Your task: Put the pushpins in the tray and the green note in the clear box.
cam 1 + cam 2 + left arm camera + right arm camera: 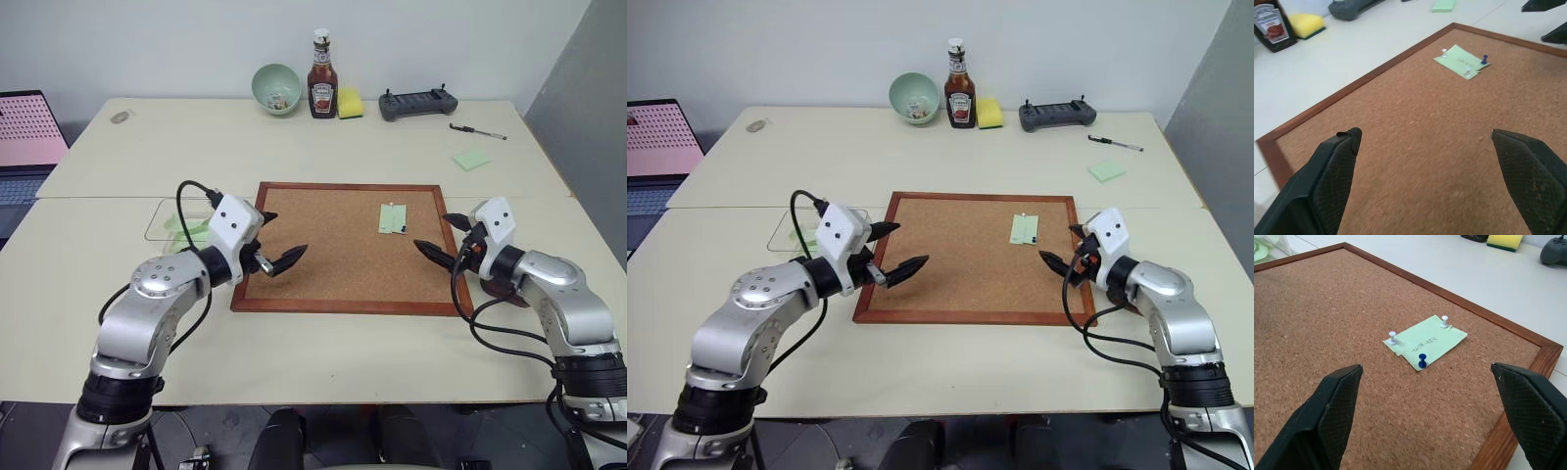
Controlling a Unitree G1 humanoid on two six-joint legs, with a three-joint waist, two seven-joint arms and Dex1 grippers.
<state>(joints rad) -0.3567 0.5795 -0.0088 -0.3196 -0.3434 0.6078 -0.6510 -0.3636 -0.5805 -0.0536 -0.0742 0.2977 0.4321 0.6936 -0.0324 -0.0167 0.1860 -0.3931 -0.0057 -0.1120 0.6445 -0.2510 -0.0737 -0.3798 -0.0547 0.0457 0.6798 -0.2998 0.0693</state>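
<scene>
The green note (393, 217) lies on the right part of the cork board (323, 255), held down by three pushpins: a blue one (1422, 360) and two white ones (1393, 336) (1444, 320). The clear box (168, 221) sits just off the board's left edge, partly behind my left arm. A dark reddish tray (495, 287) peeks out under my right wrist at the board's right edge. My left gripper (284, 235) hovers open over the board's left side. My right gripper (433, 232) is open over the right side, close to the note. Neither holds anything.
Along the table's far edge stand a green bowl (276, 87), a ketchup bottle (322, 76), a yellow sponge (350, 103) and a dark controller (418, 103). A pen (478, 131) and a green sticky pad (471, 159) lie at far right. A laptop (27, 132) sits far left.
</scene>
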